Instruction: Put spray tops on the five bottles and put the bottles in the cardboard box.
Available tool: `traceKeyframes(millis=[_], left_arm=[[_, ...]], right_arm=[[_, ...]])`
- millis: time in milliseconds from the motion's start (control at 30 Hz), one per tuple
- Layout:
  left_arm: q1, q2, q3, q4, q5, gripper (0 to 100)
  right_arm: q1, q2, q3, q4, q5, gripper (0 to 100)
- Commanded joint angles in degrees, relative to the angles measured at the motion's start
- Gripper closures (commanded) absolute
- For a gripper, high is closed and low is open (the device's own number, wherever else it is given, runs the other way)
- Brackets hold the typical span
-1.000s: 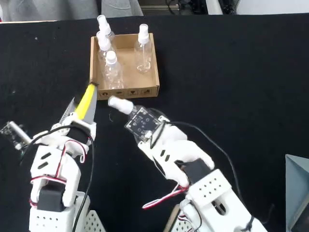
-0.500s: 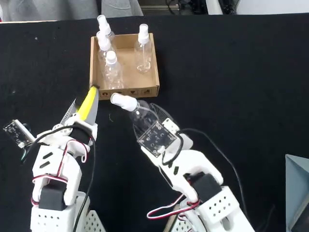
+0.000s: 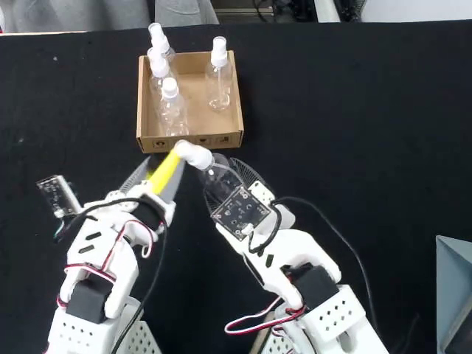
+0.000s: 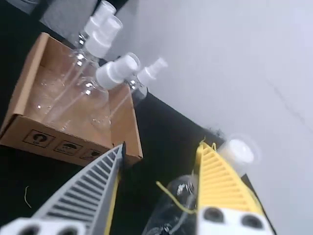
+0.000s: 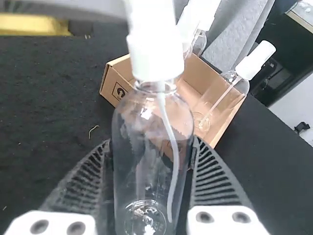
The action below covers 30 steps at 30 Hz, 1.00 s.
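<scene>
- Your right gripper (image 5: 151, 152) is clamped round the body of the fifth bottle (image 3: 219, 175). It holds the bottle above the table (image 3: 354, 110), just off the middle of the near wall of the box (image 3: 190, 139).
- Your left gripper (image 3: 158, 166) is spread and holds nothing. Its yellow finger (image 3: 167, 169) lies right beside the spray top (image 3: 190, 155); whether they touch cannot be told.
- The bottle looks empty, thin-walled and smooth. Expect it to be light, to dent under a hard squeeze and to slip in a loose one. The mid-body hold you have seems the right place.
- Its long axis runs from the base at your right gripper to the top. It is tilted rather than upright, with the top aimed at the box's near wall and leaning toward the left arm.
- Four capped bottles (image 3: 171, 107) stand in the box, three along its left side and one toward the far right corner.
</scene>
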Motion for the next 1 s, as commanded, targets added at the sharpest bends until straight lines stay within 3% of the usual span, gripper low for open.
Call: traceKeyframes(millis=[0,367,567,967], left_arm=[[4.88,-0.62,-1.10,0.09,-4.13,79],[12.62,-0.53,-1.10,3.25,-6.77,79],[12.18,-0.53,-1.19,3.16,-6.95,79],[4.00,-0.62,-1.80,2.90,-7.03,79]], right_arm=[[-1.23,-1.71,-0.57,-1.41,-0.18,90.0],[-1.23,-1.71,-0.57,-1.41,-0.18,90.0],[-1.05,-1.71,-0.48,-1.41,-0.18,90.0],[-0.88,-2.24,0.66,-1.76,-0.18,90.0]])
